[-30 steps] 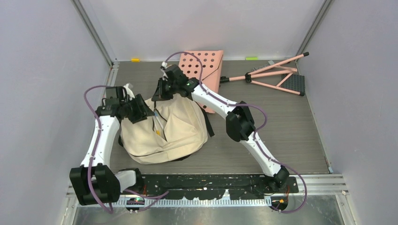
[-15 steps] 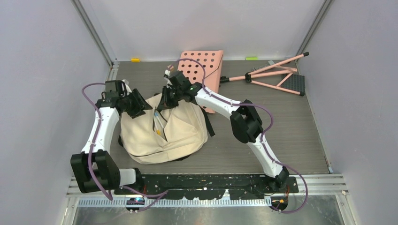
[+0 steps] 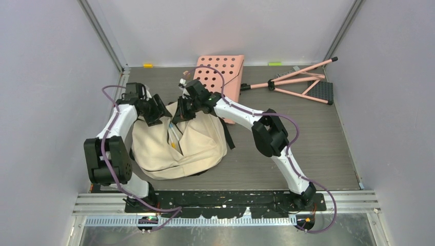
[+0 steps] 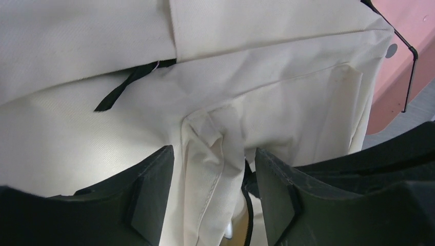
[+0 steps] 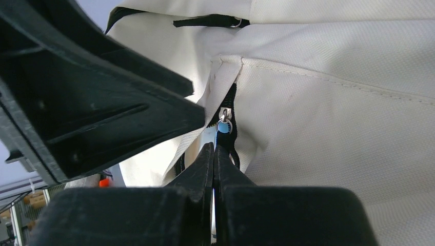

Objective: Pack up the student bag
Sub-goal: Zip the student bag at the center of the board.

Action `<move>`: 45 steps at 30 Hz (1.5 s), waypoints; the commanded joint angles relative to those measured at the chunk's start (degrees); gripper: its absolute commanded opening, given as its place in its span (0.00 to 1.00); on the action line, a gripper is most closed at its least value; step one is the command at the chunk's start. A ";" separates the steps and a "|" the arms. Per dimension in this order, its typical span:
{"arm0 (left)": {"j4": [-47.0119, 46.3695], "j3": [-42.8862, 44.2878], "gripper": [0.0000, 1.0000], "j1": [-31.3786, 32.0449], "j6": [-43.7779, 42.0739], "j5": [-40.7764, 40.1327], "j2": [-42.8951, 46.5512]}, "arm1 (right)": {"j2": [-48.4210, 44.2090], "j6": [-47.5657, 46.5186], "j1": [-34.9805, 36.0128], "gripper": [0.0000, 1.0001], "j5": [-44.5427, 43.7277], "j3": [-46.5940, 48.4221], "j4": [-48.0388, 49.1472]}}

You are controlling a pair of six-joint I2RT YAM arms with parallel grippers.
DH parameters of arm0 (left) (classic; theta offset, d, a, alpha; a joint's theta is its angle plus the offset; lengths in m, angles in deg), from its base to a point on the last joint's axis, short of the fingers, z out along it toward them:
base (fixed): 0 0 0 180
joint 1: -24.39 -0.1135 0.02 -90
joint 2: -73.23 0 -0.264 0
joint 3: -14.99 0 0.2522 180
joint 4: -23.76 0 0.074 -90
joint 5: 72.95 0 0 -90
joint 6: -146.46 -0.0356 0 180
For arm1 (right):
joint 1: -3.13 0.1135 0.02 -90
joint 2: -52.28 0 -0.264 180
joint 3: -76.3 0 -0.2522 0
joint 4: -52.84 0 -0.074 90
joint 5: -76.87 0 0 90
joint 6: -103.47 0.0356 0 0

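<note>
Right wrist: right fingers (image 5: pixel 197 171) pressed together beneath the zipper pull (image 5: pixel 224 125) of the student bag (image 5: pixel 333 118); left fingers (image 4: pixel 154 197) apart astride a fold (image 4: pixel 210 164).

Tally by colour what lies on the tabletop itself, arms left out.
Cream: 1, backpack
Pink: 2, holed board and folding stand
Yellow: 1, yellow tag by the back wall
Green: 1, green tag by the back wall
Tan: 1, small block left of the holed board
Total: 6
</note>
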State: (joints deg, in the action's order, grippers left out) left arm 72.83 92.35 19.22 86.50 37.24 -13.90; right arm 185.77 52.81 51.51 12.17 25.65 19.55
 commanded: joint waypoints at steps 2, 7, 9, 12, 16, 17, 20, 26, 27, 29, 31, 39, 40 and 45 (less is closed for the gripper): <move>-1.55 5.14 0.62 1.72 -4.36 -3.86 -3.18 | -4.38 -2.49 1.35 0.01 3.21 2.18 -0.54; -0.20 7.76 0.50 2.11 -6.63 -5.17 -6.55 | -3.28 -5.22 2.32 0.01 3.44 4.75 -3.46; 0.12 8.27 0.43 2.65 -7.28 -5.10 -7.49 | -2.98 -5.54 2.62 0.01 3.45 5.34 -3.94; 0.37 8.48 0.33 3.19 -7.53 -4.13 -8.21 | -2.62 -6.03 2.73 0.01 3.38 6.13 -4.74; 0.51 8.47 0.21 4.01 -8.30 -3.67 -9.11 | -2.29 -6.35 2.83 0.01 3.35 6.76 -5.29; 0.72 8.67 0.15 4.03 -8.41 -3.59 -9.45 | -2.28 -6.59 2.90 0.01 3.31 6.89 -5.59; 0.90 9.36 0.05 3.98 -8.46 -3.47 -9.93 | -2.46 -7.71 3.13 0.01 2.76 7.32 -7.07; 0.18 11.82 0.00 4.03 -7.43 -4.68 -10.19 | -4.22 -11.22 4.06 0.01 1.47 6.63 -11.10; -0.07 12.15 0.00 4.03 -7.31 -5.38 -10.13 | -4.91 -11.83 4.37 0.01 1.18 6.13 -12.39; -0.51 12.77 0.00 3.99 -6.95 -5.96 -10.12 | -5.92 -13.56 4.86 0.01 0.63 5.30 -14.43; -0.68 13.43 0.00 3.94 -6.91 -6.19 -10.40 | -7.18 -14.85 5.33 0.01 0.83 4.01 -15.98; -0.40 15.34 0.00 2.52 -7.98 -9.07 -11.44 | -14.63 -17.81 7.11 0.01 0.43 -1.73 -19.69; -0.60 15.48 0.00 2.37 -8.01 -8.77 -11.54 | -15.55 -18.15 7.15 0.01 0.66 -2.11 -20.49; -1.46 16.99 0.00 1.96 -7.42 -8.74 -12.40 | -17.48 -19.43 7.73 0.01 2.62 -3.29 -23.47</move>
State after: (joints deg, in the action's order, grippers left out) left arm 77.73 105.37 22.76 79.81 31.91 -25.66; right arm 173.57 35.36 58.59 10.69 22.87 1.78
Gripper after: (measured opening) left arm 0.009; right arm 0.033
